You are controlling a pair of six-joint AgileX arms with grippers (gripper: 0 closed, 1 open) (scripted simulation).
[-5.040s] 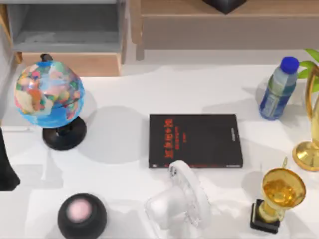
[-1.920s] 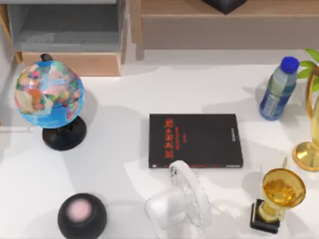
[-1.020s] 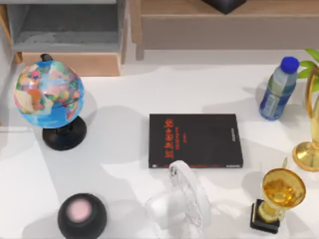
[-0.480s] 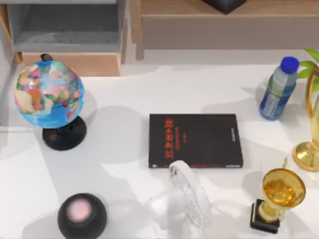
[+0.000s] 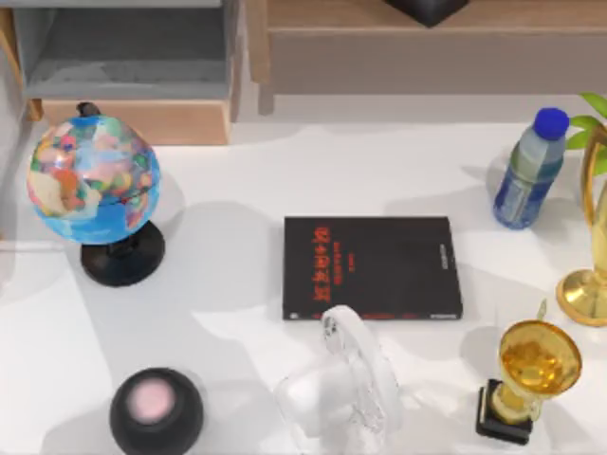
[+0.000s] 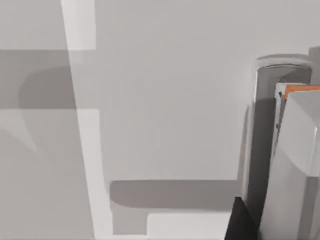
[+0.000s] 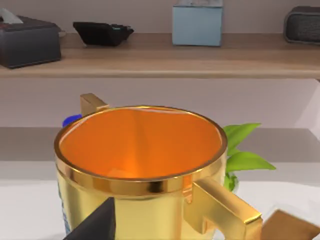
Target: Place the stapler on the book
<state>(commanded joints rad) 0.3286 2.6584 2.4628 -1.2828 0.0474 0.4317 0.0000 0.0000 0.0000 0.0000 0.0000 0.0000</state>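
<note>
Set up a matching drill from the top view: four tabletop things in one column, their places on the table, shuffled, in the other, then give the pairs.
Things
1. book
2. globe
3. water bottle
4. gold trophy cup

Places
A. far right, toward the back of the table
B. near right corner, on a black base
C. middle of the table, lying flat
D. left side, on a black stand

Pairs: 1-C, 2-D, 3-A, 4-B
</note>
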